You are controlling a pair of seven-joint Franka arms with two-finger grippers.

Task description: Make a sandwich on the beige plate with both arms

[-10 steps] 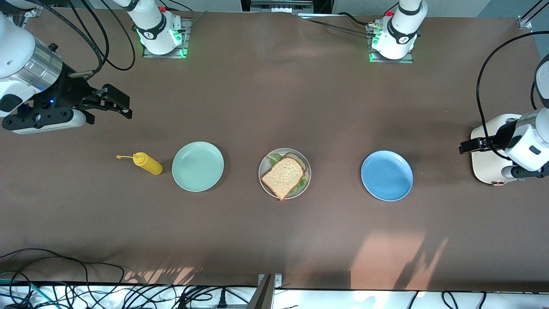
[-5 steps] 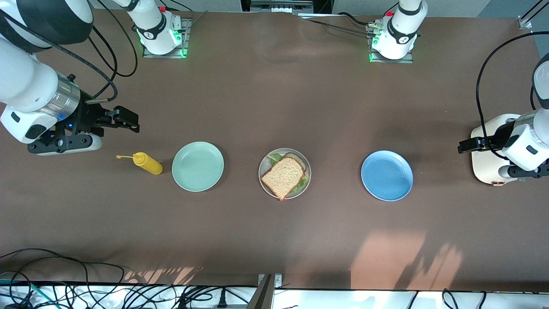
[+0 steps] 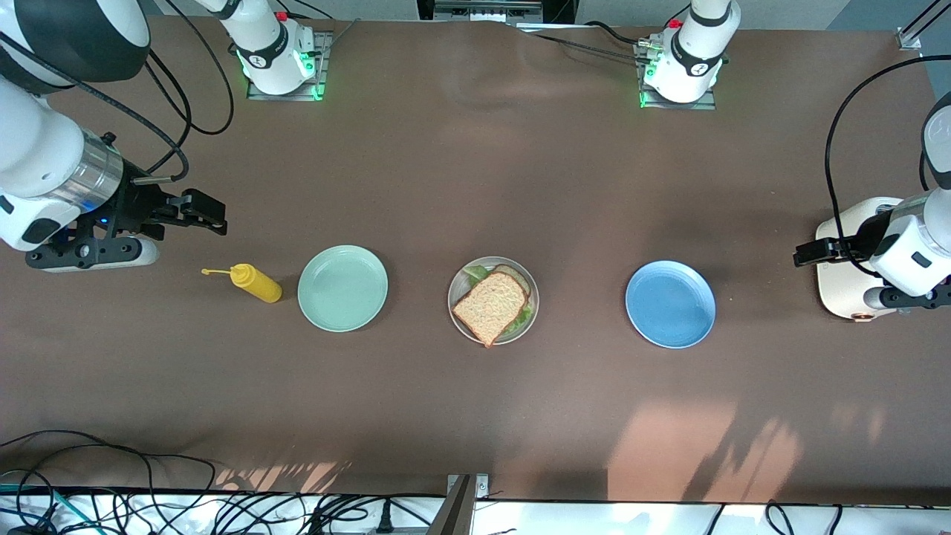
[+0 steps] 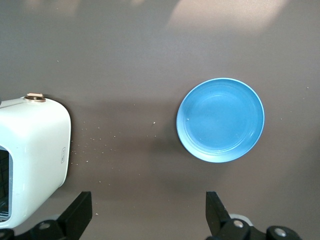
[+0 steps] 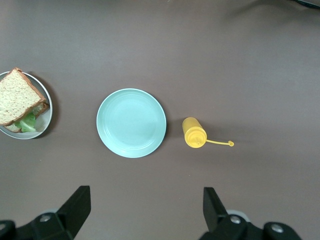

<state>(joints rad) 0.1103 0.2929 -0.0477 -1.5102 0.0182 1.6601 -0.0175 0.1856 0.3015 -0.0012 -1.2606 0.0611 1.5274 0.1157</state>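
Moved since earlier: right gripper (image 3: 212, 214), drawn back above the mustard bottle (image 3: 255, 282).

Front view: sandwich (image 3: 493, 301) assembled on beige plate (image 3: 457, 312), mid-table, well apart from both arms.

Wrist views: left gripper (image 4: 149, 216) and right gripper fingers spread, empty.

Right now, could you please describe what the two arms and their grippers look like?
Both arms are glossy white with black joint bands and loose black cables. The right arm has a silver wrist ring; green lights glow at both bases. The right gripper and left gripper are black with two flat fingers each.
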